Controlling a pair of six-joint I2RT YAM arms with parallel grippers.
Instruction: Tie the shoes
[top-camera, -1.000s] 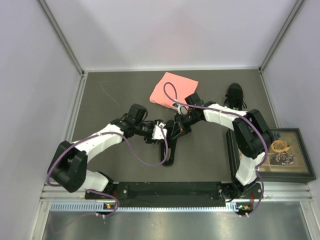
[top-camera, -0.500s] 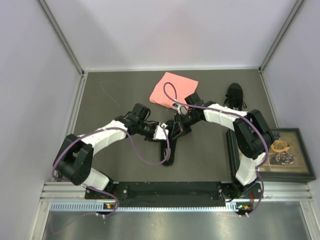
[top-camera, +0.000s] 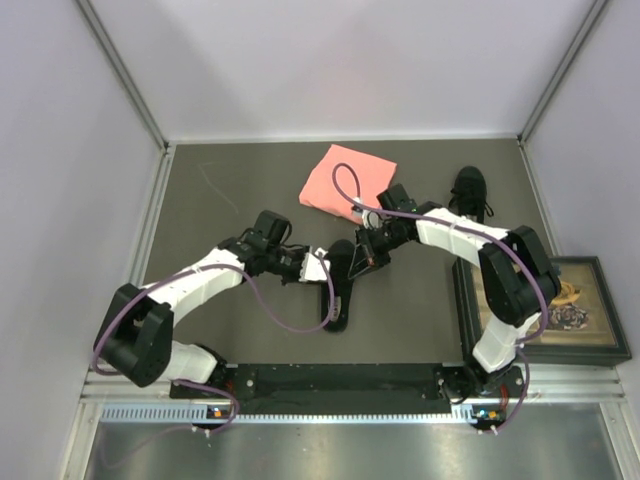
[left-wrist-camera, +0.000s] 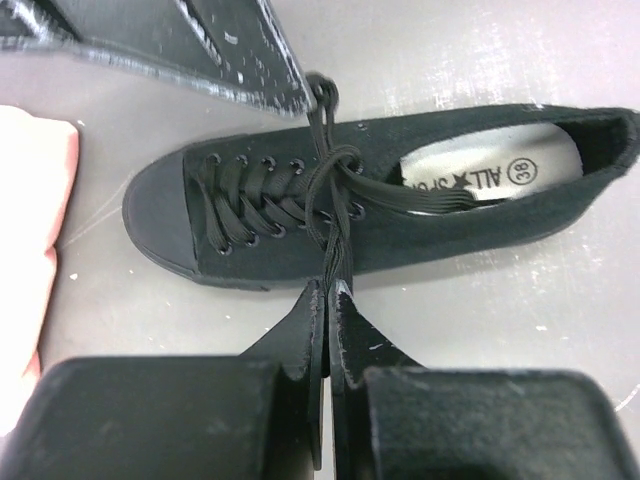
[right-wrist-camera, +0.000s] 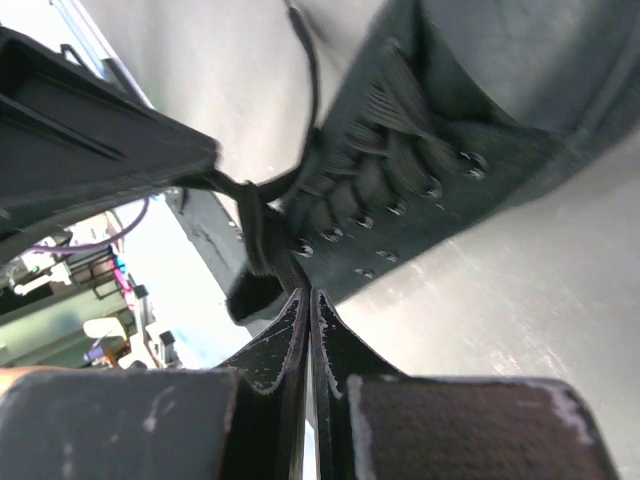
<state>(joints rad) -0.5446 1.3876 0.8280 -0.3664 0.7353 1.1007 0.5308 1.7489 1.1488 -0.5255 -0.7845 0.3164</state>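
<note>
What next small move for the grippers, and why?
Probably pull both grippers apart, sideways off the black low-top shoe: left gripper and right gripper are each shut on a thin black lace, and the lace crossing looks loose.

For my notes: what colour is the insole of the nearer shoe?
The insole is whitish with black print; left wrist view.

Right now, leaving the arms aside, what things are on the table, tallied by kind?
Black shoes: 2
Pink cloth: 1
Framed box: 1
Total: 4
</note>
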